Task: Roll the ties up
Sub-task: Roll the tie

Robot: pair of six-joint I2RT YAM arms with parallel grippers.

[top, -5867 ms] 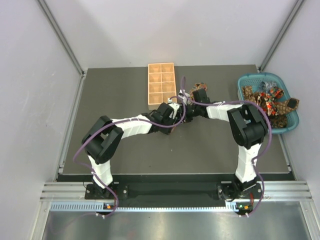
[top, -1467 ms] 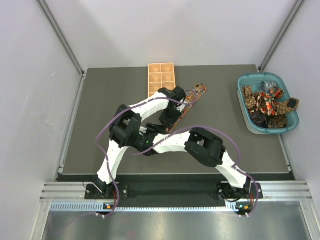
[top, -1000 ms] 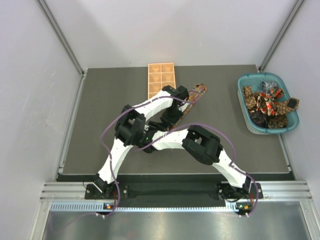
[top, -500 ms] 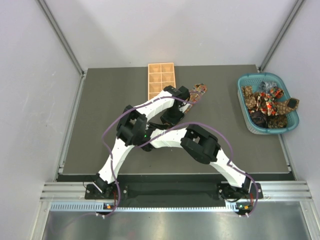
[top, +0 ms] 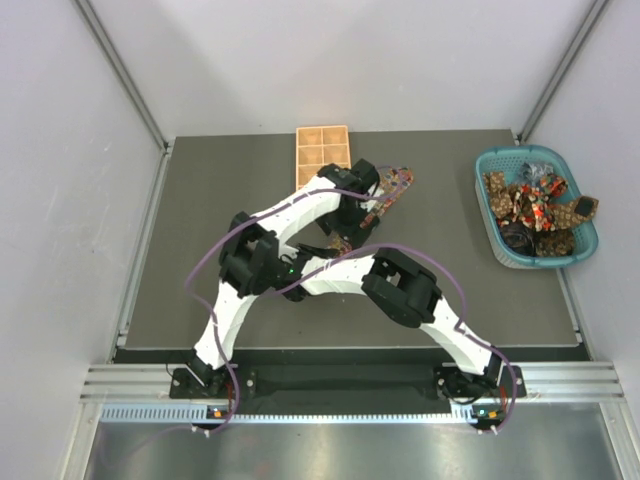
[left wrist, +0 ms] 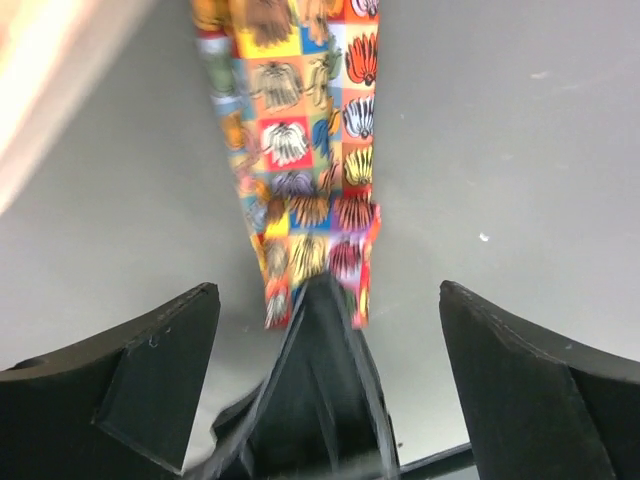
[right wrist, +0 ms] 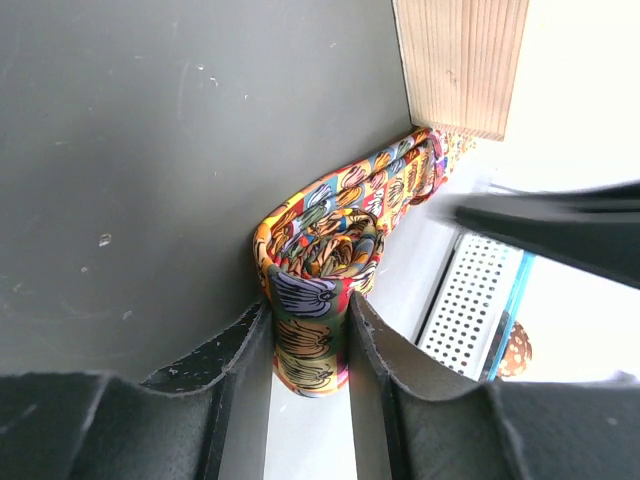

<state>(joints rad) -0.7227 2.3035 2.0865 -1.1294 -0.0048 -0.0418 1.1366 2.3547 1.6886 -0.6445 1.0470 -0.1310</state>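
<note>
Tie (right wrist: pixel 318 245): on table (top: pixel 220 200), just R of wooden tray (top: pixel 322 150), laid diagonal; near end rolled into a coil.
R gripper (right wrist: pixel 308 365): fingers clenched on the rolled end, coil stood on edge btwn them.
L gripper (left wrist: pixel 325 300): fingers spread wide, gripped nothing, hovered over flat part of same tie.
Other ties (top: pixel 530 205): piled in teal basket (top: pixel 540 263) at far R of table, well apart.

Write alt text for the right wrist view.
The right gripper clamps a partly rolled tie with a bright multicoloured print, the coil showing end-on between its jaws. The unrolled rest of the tie runs across the dark grey table toward a corner of the wooden tray.
</note>
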